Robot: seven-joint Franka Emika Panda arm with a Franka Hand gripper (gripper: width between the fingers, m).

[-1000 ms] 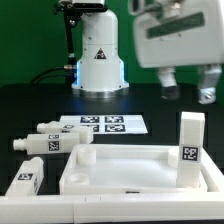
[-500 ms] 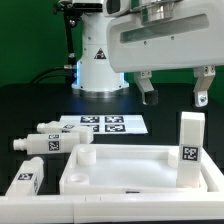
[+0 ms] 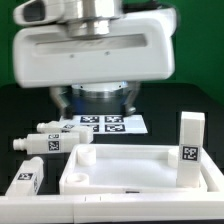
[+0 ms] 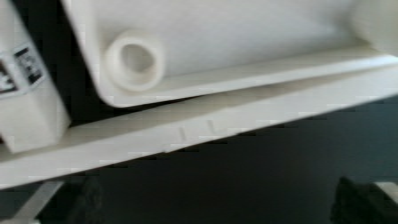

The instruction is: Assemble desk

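Standing leg (image 3: 190,150): exterior view, upright white block in the tabletop's right corner, tag facing the camera
Tabletop (image 3: 120,188): smooth white plastic tray with a raised rim, long side running left-right on the black table (image 3: 20,112)
Loose legs (image 3: 42,143): three on their sides, off its left
Gripper (image 3: 95,100): hanging above, fingers spread, nothing held
Wrist view: round corner socket (image 4: 134,60), tagged leg (image 4: 27,95) just beside the rim

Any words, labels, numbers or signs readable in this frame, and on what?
No words, brands or numbers are readable.
Upright leg: black-and-white square tag, pattern only.
Lying legs: same tags, pattern only.
Marker board: several tags, no text.
Wrist view: tag edge on a leg, blurred.
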